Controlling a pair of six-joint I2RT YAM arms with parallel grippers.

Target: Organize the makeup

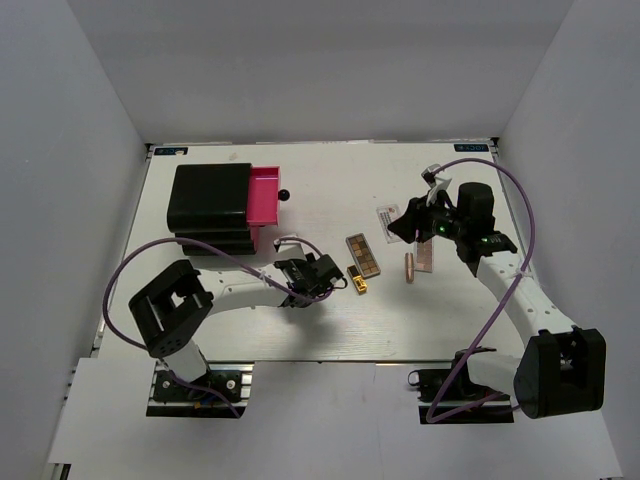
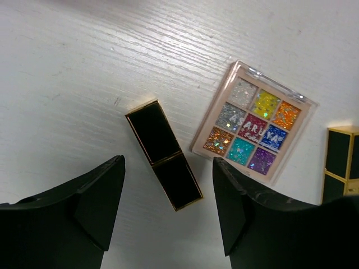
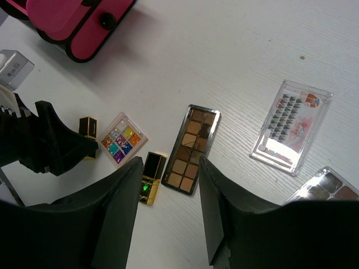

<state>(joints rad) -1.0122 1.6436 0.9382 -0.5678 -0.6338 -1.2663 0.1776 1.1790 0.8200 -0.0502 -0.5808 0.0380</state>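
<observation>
Top external view is showing the black box (image 1: pixel 210 205) with its pink drawer (image 1: pixel 262 195) pulled out, yet every cosmetic is lying on the table (image 1: pixel 470 320) right of the box, so sorting is judged barely begun. Nearest the box, the left gripper (image 2: pixel 168 168) is hovering, jaws spread wide, over a black lipstick (image 2: pixel 162 154). Farther from the box are lying the multicoloured square palette (image 2: pixel 253 130), gold-black lipstick (image 1: pixel 357 281), long brown palette (image 1: pixel 363 255), rose-gold tube (image 1: pixel 410 266), pinkish case (image 1: pixel 425 260) and white packet (image 3: pixel 291 123). Farthest from the box, the right gripper (image 3: pixel 168 168) is hanging partly open, holding nothing.
</observation>
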